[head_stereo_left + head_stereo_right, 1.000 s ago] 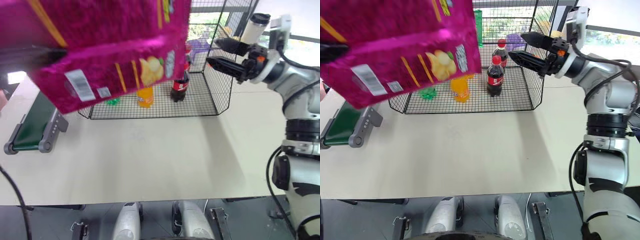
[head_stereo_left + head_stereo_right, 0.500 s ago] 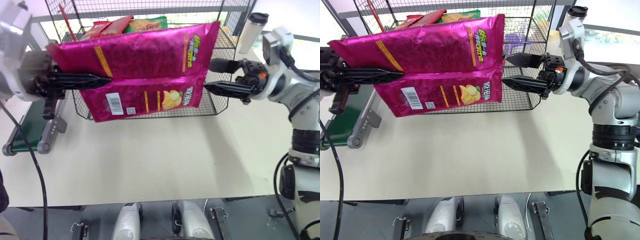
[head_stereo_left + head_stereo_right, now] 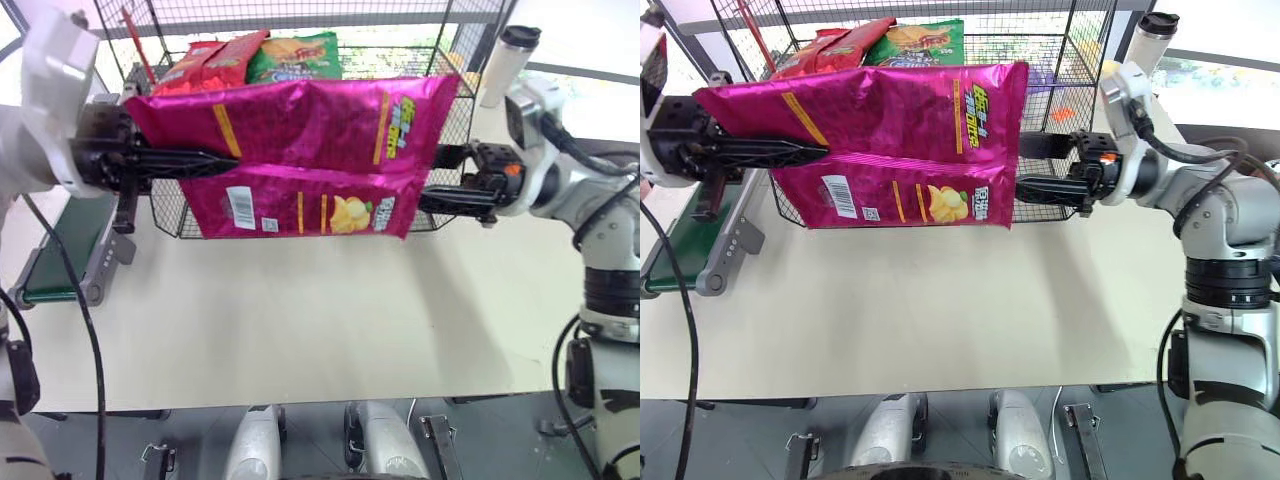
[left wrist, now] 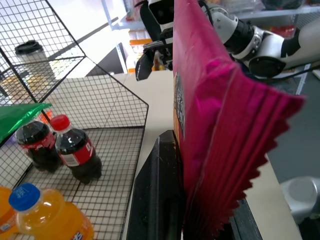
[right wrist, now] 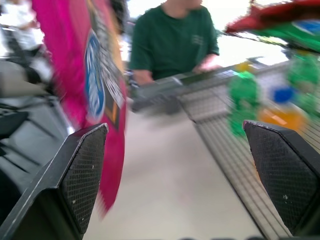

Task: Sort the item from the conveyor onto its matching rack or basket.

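The item, a shiny magenta chip bag [image 3: 310, 150], hangs stretched sideways above the table in front of the black wire rack [image 3: 1070, 60]. My left gripper [image 3: 820, 151] is shut on the bag's left part, its black fingers lying along the middle fold. My right gripper [image 3: 1025, 167] is open at the bag's right edge, one finger higher and one lower. I cannot tell whether it touches the bag. In the right wrist view the bag [image 5: 95, 90] hangs close to one finger [image 5: 82, 175]. The green conveyor [image 3: 60, 240] lies at the far left.
Red chip bags [image 3: 205, 60] and a green chip bag [image 3: 300, 55] lie on the rack's upper shelf. Cola bottles [image 4: 75, 155] and an orange bottle [image 4: 40, 215] stand on its floor. A white tumbler [image 3: 500, 60] stands by the rack. A person in a green shirt [image 5: 175, 40] sits beyond the table.
My left gripper has carried the bag down and away from the camera, to hang level in front of the rack. My right gripper has come down and in to the bag's right edge.
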You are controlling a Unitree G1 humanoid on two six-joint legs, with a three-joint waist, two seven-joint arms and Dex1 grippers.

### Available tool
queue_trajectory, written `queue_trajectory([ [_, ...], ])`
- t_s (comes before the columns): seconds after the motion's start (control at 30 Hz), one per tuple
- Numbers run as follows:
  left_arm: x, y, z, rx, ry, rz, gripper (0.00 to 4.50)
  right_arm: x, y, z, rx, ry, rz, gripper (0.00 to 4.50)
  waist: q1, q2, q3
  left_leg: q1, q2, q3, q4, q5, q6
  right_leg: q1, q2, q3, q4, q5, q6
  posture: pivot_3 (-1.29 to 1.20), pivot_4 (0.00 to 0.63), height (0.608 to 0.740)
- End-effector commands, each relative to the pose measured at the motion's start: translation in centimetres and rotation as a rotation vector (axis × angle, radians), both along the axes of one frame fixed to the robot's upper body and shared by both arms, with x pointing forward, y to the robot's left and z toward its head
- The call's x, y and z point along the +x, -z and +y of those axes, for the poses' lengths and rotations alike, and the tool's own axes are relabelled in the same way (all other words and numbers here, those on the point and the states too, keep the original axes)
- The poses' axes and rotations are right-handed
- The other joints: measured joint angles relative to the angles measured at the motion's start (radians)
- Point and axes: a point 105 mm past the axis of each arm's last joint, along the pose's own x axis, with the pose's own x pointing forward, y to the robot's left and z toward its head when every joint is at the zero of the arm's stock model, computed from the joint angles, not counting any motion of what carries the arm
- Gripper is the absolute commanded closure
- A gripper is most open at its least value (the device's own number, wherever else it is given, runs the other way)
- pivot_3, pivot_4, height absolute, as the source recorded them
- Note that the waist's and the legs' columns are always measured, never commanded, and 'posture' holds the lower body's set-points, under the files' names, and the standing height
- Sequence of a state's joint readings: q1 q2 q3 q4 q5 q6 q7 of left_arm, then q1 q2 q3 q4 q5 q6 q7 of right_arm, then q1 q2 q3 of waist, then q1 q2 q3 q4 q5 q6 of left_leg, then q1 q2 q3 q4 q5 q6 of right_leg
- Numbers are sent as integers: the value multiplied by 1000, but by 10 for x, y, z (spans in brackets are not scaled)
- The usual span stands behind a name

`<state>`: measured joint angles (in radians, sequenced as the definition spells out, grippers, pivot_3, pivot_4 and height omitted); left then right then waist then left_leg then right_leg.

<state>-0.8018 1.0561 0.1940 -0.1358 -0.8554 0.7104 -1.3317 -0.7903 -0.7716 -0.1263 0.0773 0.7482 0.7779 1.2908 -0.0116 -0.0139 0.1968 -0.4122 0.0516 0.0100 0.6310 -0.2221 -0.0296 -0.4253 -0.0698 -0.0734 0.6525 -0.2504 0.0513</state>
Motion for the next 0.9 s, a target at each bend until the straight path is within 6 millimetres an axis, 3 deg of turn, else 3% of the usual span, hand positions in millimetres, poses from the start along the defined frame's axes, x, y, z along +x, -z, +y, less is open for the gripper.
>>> queue_trajectory([
  [0.03,-9,-12,5,7,-11,-65,4453,0,-9,-12,-4,46,-65,0,-2,0,0,0,0,0,0,0,0,0,0,1,0,0,0,0,150,740],
  [0.33,-3,-8,4,2,-10,-51,4453,-6,-11,-1,18,-7,-81,0,1,0,0,1,1,1,0,0,0,0,1,2,0,0,0,0,150,740],
  [0.67,1,-4,-1,-2,11,-48,4453,-39,-30,27,75,-155,-115,0,1,0,0,1,1,2,0,0,0,0,2,3,0,0,0,0,150,740],
  [0.9,6,4,-14,-21,49,-29,4453,-27,-31,66,140,-151,-117,0,0,0,0,2,2,2,0,0,0,0,3,4,1,0,0,0,150,740],
])
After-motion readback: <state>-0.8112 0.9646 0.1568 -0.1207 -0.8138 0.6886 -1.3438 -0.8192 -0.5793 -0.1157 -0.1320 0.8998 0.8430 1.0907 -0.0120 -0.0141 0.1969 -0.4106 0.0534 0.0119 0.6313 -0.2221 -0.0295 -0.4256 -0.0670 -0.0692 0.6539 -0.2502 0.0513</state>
